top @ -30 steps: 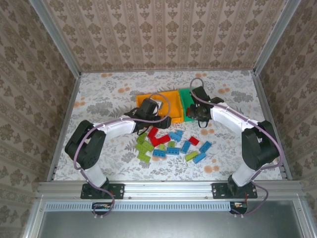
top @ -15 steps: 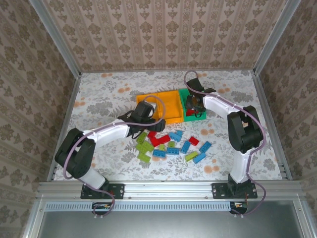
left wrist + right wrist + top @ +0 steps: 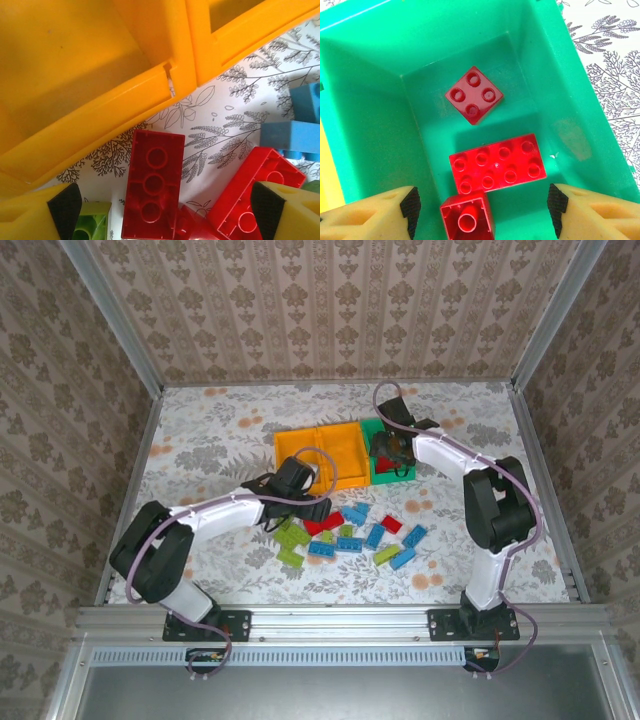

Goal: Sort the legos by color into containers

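Observation:
The legos (image 3: 352, 530), red, blue and lime green, lie scattered on the table in front of two orange containers (image 3: 318, 452) and a green container (image 3: 369, 440). My left gripper (image 3: 304, 508) (image 3: 165, 210) hangs open just in front of the orange containers (image 3: 75, 75). An upside-down red lego (image 3: 152, 185) lies between its fingers, untouched. My right gripper (image 3: 388, 455) (image 3: 482, 210) stands open over the green container (image 3: 370, 100). Inside lie a square red lego (image 3: 473, 95), a long red lego (image 3: 497, 162) and a small upturned red lego (image 3: 467, 217), clear of both fingers.
Another red lego (image 3: 255, 190) and blue legos (image 3: 295, 135) lie right of the left gripper, a lime one (image 3: 90, 227) by its left finger. The flowered table (image 3: 220, 440) is walled on three sides. The orange containers' front wall stands close to the left fingers.
My right gripper moved over the green container and opened, letting go of a small red lego there. My left gripper came forward from the orange container down to the red legos.

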